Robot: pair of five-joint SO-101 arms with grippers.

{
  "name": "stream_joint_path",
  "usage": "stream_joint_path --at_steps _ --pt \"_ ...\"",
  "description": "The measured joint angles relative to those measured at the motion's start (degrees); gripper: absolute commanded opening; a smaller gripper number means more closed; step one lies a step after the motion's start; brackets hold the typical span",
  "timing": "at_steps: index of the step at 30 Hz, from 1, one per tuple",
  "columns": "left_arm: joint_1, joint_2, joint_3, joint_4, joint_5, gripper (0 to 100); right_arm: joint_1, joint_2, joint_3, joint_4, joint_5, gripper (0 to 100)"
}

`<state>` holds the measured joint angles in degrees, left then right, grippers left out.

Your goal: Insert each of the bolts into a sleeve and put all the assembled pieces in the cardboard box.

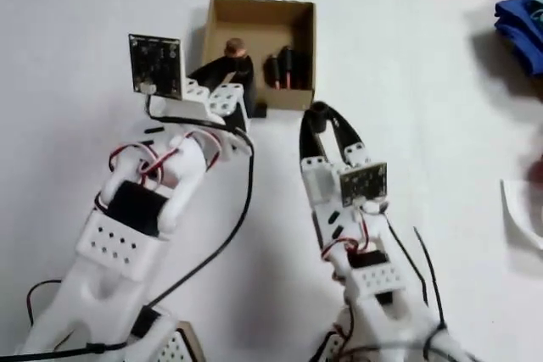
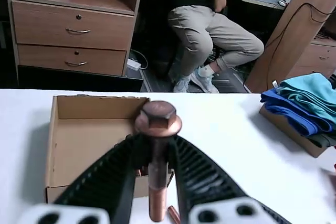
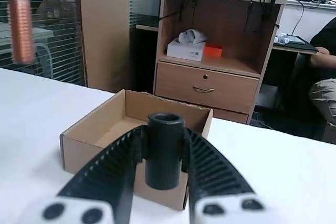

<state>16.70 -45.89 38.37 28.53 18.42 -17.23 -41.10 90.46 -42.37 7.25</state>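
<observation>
the left tool (image 1: 227, 69) is closed on a copper bolt (image 1: 235, 46), its two ribbed black fingers pressed against the shank from either side. in the left wrist view the left tool (image 2: 157, 148) grips the bolt (image 2: 158, 124) just under the flanged hex head. the bolt stands upright, head up, with the threaded end hanging free below the fingers. from the high view the bolt sits over the near left part of the cardboard box (image 1: 259, 8), above the box's front wall.

the right tool (image 1: 327, 120) is closed on a black sleeve (image 1: 316, 113), on the white surface (image 1: 407, 82) just outside the box's near right corner. in the right wrist view the right tool (image 3: 164, 142) clamps the sleeve (image 3: 165, 150) around its middle. the sleeve is upright with its open bore facing up. the cardboard box (image 3: 86, 142) lies just behind it. the bolt's threaded shank (image 3: 21, 19) also shows there, apart from the sleeve and not in it.

inside the box, two assembled pieces (image 1: 284, 69) lie side by side against the wall nearest the right arm, dark sleeves with copper showing. the rest of the box floor is bare brown card (image 2: 89, 145).

a folded blue cloth (image 1: 519, 27) lies at the far edge of the surface on the right arm's side, well apart from both tools.
</observation>
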Motion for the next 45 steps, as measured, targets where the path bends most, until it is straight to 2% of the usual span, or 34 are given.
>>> stream_joint_path --at_steps 7,15,23,30,36,45 --pt "3.5 -0.1 -0.7 -1.6 -0.4 3 -4.0 22.9 -1.1 -25.6 1.9 1.9" --pt "4.0 4.8 -1.2 -6.6 -0.6 3 -4.7 36.0 -2.2 -41.4 2.5 1.9" --pt "8.6 8.9 -1.2 -10.0 -0.6 3 -4.7 36.8 -2.3 -43.2 2.5 1.9" --pt "8.8 12.5 -1.2 -10.5 -0.6 3 -4.7 37.4 -3.3 -43.2 2.5 1.9" --pt "8.8 13.5 -1.3 -11.5 -0.5 3 -4.7 37.4 -3.6 -43.2 -5.6 1.9" --pt "8.8 13.8 -1.3 -13.6 -0.6 3 -4.0 37.4 -3.6 -43.2 -6.8 1.9"
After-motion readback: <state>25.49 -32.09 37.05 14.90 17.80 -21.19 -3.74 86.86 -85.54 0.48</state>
